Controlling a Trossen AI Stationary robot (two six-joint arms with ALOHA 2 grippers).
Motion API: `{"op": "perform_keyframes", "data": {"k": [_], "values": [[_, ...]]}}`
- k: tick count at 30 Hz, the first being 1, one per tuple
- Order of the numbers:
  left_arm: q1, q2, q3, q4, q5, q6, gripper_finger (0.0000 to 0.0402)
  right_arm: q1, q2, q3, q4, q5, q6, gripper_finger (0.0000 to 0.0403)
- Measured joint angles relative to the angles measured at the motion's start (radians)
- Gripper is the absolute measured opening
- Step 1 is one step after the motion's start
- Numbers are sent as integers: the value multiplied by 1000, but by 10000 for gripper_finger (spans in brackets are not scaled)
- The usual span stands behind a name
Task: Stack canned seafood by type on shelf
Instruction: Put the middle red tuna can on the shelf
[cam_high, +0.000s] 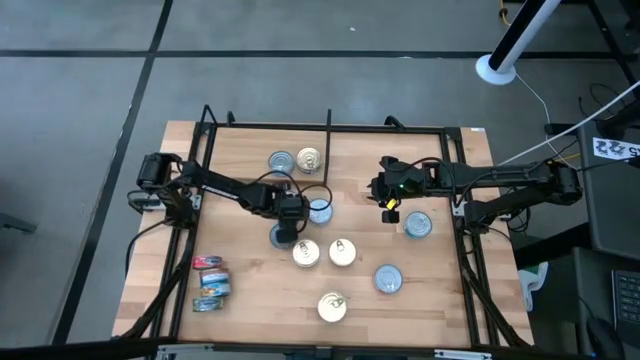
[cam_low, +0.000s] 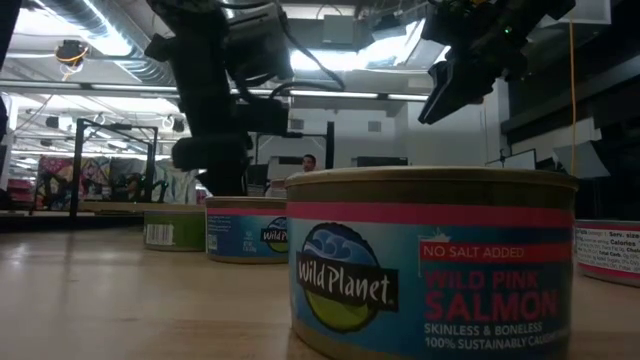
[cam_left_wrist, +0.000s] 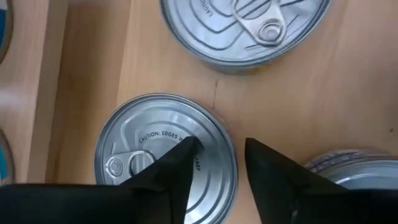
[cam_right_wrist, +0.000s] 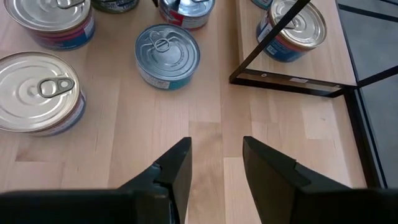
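The shelf (cam_high: 250, 300) is a small raised wooden platform in a thin black frame at the table's far left, with a short bar (cam_high: 329, 128) at its right side. Two tins stand on it, and several more on the table: silver-blue tops (cam_high: 282, 160) (cam_high: 388, 278) (cam_high: 417, 225), pale gold pull-tab tops (cam_high: 309, 158) (cam_high: 342, 252) (cam_high: 332, 306), and red-and-blue labelled ones (cam_high: 212, 283) at the near left. My left gripper (cam_left_wrist: 217, 152) is open and low over a silver pull-tab tin (cam_left_wrist: 165, 162) near the table's middle (cam_high: 281, 236). My right gripper (cam_right_wrist: 216, 155) hangs open above bare wood right of centre (cam_high: 390, 203). My left gripper comes at the silver tin from above, pointing down. One finger (cam_left_wrist: 180, 165) stands over the lid near its rim (cam_left_wrist: 224, 149), and the other (cam_left_wrist: 267, 162) stands just outside the rim. Whether either finger touches the tin, I cannot tell.
Gold-topped tins (cam_high: 306, 253) and a blue-topped tin (cam_high: 320, 210) crowd close around the left gripper. A Wild Planet salmon tin (cam_low: 430, 260) fills the near foreground in the low view. Black frame rails (cam_right_wrist: 292, 84) run along the table's edges. Bare wood lies under the right gripper.
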Motion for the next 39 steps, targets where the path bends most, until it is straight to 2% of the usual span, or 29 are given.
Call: {"op": "perform_keyframes", "data": {"k": [27,39], "values": [[-1,-1,-1,-46,4,-15,4,0,0,0,0,0,0,143],[0,-30,-5,-51,20,-59,0,0,0,0,0,0,0,143]]}}
